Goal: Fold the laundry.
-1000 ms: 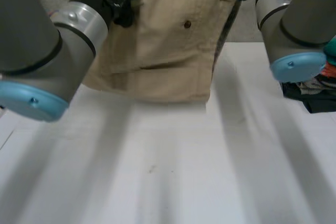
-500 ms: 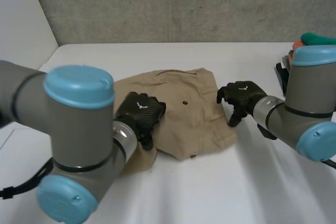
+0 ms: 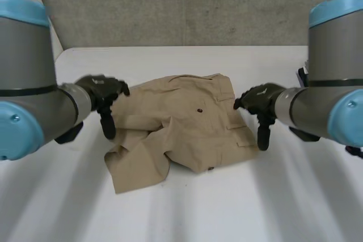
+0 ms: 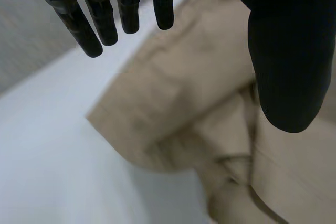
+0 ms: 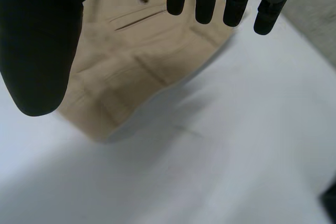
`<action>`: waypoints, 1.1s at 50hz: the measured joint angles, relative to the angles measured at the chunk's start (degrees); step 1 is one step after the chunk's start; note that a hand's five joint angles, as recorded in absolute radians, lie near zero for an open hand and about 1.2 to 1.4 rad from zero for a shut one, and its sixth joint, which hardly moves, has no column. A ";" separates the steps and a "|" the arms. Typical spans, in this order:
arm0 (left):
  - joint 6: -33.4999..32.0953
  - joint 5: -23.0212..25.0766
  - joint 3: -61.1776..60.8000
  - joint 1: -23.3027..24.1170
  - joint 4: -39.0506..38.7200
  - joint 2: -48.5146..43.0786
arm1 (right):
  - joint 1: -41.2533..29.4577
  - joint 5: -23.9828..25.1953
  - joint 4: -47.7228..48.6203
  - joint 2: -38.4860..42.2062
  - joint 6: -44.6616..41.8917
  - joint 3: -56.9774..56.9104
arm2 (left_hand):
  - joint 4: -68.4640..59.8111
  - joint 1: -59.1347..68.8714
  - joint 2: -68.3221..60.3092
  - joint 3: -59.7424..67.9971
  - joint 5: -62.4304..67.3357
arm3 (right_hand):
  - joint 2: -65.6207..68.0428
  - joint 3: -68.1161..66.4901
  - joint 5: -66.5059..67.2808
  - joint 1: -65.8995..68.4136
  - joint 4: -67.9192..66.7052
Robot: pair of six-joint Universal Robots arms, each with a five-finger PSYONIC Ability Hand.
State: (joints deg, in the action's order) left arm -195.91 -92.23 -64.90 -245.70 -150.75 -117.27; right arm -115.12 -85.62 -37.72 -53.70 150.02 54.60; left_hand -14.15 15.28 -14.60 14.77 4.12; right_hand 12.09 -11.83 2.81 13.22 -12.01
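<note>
A pair of crumpled beige cotton shorts (image 3: pixel 187 126) is spread on the white counter (image 3: pixel 238 208), between the two robot hands. The left robot hand (image 3: pixel 103 92) is held just beside the shorts' rumpled edge, fingers straight and parted from the thumb, with nothing gripped. The right robot hand (image 3: pixel 260 101) is held at the opposite edge, likewise spread and empty. The step in hand is judged to be flattening the garment; no neat fold is made yet. Next, an edge would need to be pinched by each robot hand and the cloth drawn smooth. A dark button (image 3: pixel 199 110) is seen near the right robot hand; no brand or writing can be read.
</note>
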 measured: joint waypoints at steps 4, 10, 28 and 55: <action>0.66 0.80 -1.09 0.34 0.08 -2.28 | -0.62 0.03 1.38 2.10 1.73 0.98 | 0.00 0.00 0.00 0.00 0.00 | 0.00 0.00 0.00 0.00 0.00; 1.05 -0.22 -3.92 1.75 -6.54 -3.64 | -0.86 -0.14 10.85 3.51 3.92 6.74 | 0.00 0.00 0.11 0.00 0.00 | 3.31 -3.74 3.03 1.62 -3.38; 0.78 0.26 3.19 -2.89 -12.19 -0.74 | -1.47 2.76 31.72 7.33 7.83 -4.29 | 0.59 0.00 1.04 0.00 -0.43 | 3.85 -4.52 3.92 2.01 -3.97; 3.09 3.30 -3.31 -2.93 -14.01 3.58 | -0.86 10.20 38.97 46.07 1.42 -44.65 | 0.59 0.00 1.04 0.00 -0.43 | 41.32 -41.27 38.15 39.46 -40.98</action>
State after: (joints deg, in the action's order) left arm -192.82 -88.93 -68.20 -248.62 -164.76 -113.69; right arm -115.98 -75.42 1.26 -7.63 151.44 9.94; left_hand -13.56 15.28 -13.56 14.77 3.69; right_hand 53.41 -53.11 40.96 52.68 -52.99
